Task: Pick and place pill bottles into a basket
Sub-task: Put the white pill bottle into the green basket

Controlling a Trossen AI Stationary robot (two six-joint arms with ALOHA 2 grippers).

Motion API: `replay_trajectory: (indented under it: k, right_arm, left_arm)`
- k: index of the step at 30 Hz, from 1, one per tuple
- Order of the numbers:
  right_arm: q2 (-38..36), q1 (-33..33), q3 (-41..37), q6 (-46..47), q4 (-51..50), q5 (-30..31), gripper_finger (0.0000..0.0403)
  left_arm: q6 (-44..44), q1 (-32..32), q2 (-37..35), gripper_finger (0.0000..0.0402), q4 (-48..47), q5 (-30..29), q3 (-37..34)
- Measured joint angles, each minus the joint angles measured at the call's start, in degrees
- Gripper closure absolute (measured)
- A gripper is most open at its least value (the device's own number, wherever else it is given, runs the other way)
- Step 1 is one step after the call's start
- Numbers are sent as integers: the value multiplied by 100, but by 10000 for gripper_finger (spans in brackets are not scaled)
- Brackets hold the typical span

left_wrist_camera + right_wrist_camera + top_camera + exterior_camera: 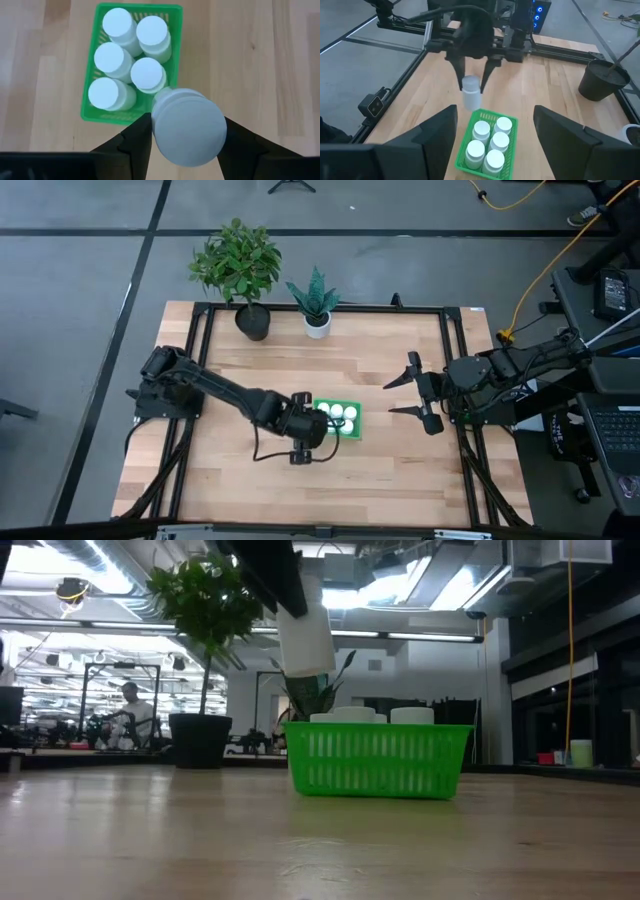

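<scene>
The green basket (pixel 352 408) stands on the table's middle and holds several white pill bottles (pixel 120 60) upright, caps up. My left gripper (pixel 312 427) is shut on one more white pill bottle (pixel 471 94) just above the basket's left end (pixel 300 755). In the left wrist view the held bottle (pixel 187 127) shows cap-on, beside the basket's near corner. My right gripper (pixel 408 396) is open and empty, to the right of the basket and clear of it. My left gripper pinches the bottle's cap end (pixel 157 131) between its two fingers (pixel 461 75), one on each side. The fingers come from above, pointing down. The bottle hangs below them, almost upright, lifted clear of the basket and the table (pixel 305 640).
A black pot with a leafy plant (pixel 252 320) and a white pot with a spiky plant (pixel 317 323) stand at the far edge. A black frame rail (pixel 452 360) runs round the table. Bare wood lies near and left of the basket. A person (pixel 130 705) sits far behind.
</scene>
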Motion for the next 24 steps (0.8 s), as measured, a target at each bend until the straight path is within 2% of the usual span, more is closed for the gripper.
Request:
replay_trajectory:
  k: [8,14,24]
  right_arm:
    - [0,0,0,41,0,0,139]
    - [0,0,0,41,-78,0,139]
    - [0,0,0,8,-104,1,139]
  left_arm:
    - [558,359,-2,228,39,302,-27]
    - [566,432,-4,228,134,451,-268]
    - [568,439,-4,228,362,506,-293]
